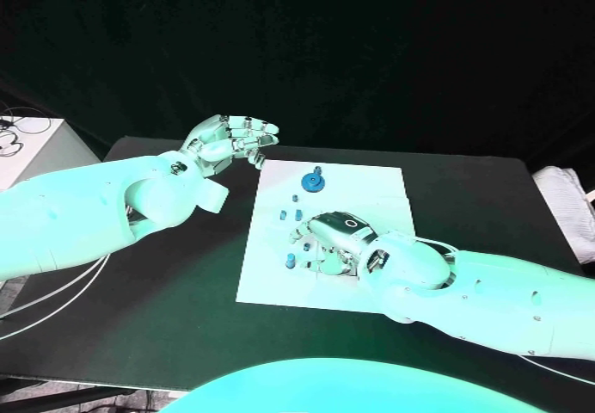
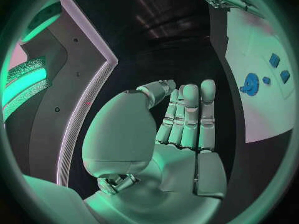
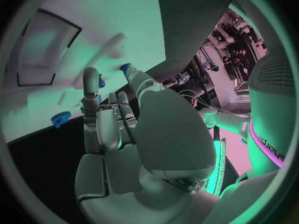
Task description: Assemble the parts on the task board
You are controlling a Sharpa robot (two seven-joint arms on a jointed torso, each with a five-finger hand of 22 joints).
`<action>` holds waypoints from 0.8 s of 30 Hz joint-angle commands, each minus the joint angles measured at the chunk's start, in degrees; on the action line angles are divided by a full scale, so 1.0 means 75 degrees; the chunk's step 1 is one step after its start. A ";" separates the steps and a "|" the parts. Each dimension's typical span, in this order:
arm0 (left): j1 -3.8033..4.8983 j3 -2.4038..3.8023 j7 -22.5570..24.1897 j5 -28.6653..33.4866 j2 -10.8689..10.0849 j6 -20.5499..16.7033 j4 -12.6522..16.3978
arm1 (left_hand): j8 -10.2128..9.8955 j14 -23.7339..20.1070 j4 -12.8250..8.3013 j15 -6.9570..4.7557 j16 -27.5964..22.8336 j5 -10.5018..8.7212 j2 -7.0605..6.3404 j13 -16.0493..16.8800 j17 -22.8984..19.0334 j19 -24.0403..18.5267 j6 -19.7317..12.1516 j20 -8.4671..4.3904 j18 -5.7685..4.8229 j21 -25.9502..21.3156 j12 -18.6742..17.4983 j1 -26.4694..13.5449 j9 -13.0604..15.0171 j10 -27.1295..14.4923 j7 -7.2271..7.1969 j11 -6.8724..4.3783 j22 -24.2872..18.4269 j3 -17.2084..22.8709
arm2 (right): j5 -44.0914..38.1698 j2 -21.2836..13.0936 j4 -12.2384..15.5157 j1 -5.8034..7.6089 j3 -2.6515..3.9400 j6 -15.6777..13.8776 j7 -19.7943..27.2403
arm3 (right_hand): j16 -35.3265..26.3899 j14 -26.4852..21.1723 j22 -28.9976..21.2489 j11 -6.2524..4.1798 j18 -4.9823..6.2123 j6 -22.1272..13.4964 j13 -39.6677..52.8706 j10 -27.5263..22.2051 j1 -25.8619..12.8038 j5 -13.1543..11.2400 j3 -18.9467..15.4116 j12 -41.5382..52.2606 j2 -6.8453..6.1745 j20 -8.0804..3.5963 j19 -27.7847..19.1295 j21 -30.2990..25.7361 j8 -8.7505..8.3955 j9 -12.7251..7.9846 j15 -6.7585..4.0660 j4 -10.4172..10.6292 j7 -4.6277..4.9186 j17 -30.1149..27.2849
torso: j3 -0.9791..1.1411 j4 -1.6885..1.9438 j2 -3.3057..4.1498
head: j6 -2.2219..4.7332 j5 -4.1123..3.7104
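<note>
- Right hand (image 1: 337, 234) is well above the board (image 1: 372, 185), fingers over small blue parts (image 1: 289, 260); whether it grips one, I cannot tell.
- Left hand (image 1: 230, 138) hovers released, off the board's corner.
- Gear (image 1: 313, 181) looks light, stiff; pinch its rim.

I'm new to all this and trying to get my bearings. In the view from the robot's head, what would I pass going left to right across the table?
Left hand, raised beside the board → task board → blue gear-like part on the board → right hand, raised over the board.
</note>
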 commanded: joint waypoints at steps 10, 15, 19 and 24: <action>-0.0015 0.0001 0.0028 0.0048 -0.0008 0.0184 -0.0018 | 0.0007 -0.0051 0.0013 0.0024 -0.0035 -0.0024 0.0002 -0.0005 -0.0011 -0.0078 -0.0041 0.0003 0.0116 0.0008 0.0028 -0.0066 -0.0010 -0.0051 0.0005 0.0015 -0.0007 0.0027 | 0.2848 -0.1668 0.0815 0.0679 0.0086 -0.0196 0.0470 | 0.0494 0.0557 0.0919 -0.0414 -0.0026 0.0329 0.0119 0.2427 -0.0079 0.0013 0.0685 0.1035 -0.0017 -0.0298 0.0969 0.1042 0.0126 0.0015 -0.0353 0.0630 0.0125 0.0962 | -0.0013 -0.0042 -0.0069 | 0.0125 -0.0368; -0.0046 -0.0002 0.0035 0.0050 -0.0037 0.0188 -0.0004 | 0.0007 -0.0051 0.0013 0.0024 -0.0035 -0.0024 0.0002 -0.0005 -0.0011 -0.0078 -0.0041 0.0003 0.0116 0.0008 0.0028 -0.0066 -0.0010 -0.0051 0.0005 0.0015 -0.0007 0.0027 | 0.3781 -0.2512 0.1084 0.0848 0.0089 0.0008 0.0433 | 0.0799 0.0743 0.1555 -0.0794 -0.0169 0.0707 0.1296 0.3629 -0.0622 -0.0029 0.0575 0.2445 -0.0193 -0.0566 0.1424 0.1739 0.0448 0.0163 -0.0676 0.0922 -0.0201 0.1616 | -0.0010 -0.0062 -0.0115 | 0.0159 -0.0573; -0.0093 -0.0003 0.0036 0.0051 -0.0093 0.0190 0.0043 | 0.0008 -0.0053 0.0012 0.0024 -0.0035 -0.0026 -0.0001 -0.0005 -0.0012 -0.0080 -0.0043 0.0004 0.0116 0.0006 0.0029 -0.0071 -0.0010 -0.0052 0.0004 0.0014 -0.0008 0.0025 | 0.4042 -0.3080 0.1233 0.0893 0.0079 0.0160 0.0199 | 0.1066 0.0865 0.2111 -0.0832 -0.0294 0.0643 0.7460 0.4728 -0.0998 -0.0084 0.0368 0.7144 -0.0042 -0.0594 0.1734 0.2283 0.0813 0.0390 -0.0672 0.1123 -0.0205 0.2226 | -0.0003 -0.0071 -0.0151 | 0.0160 -0.0691; -0.0147 -0.0003 0.0034 0.0058 -0.0200 0.0177 0.0115 | 0.0008 -0.0053 0.0012 0.0024 -0.0035 -0.0026 -0.0001 -0.0005 -0.0012 -0.0080 -0.0043 0.0004 0.0116 0.0006 0.0029 -0.0071 -0.0010 -0.0052 0.0004 0.0014 -0.0008 0.0025 | 0.3844 -0.3597 0.1400 0.0878 0.0036 0.0335 -0.0348 | 0.1337 0.1000 0.2725 -0.0786 -0.0399 0.0604 0.9868 0.5576 -0.1530 0.0033 0.0056 0.8628 0.0092 -0.0590 0.1978 0.2924 0.1044 0.0494 -0.0651 0.1169 -0.0240 0.2936 | 0.0011 -0.0109 -0.0178 | 0.0149 -0.0782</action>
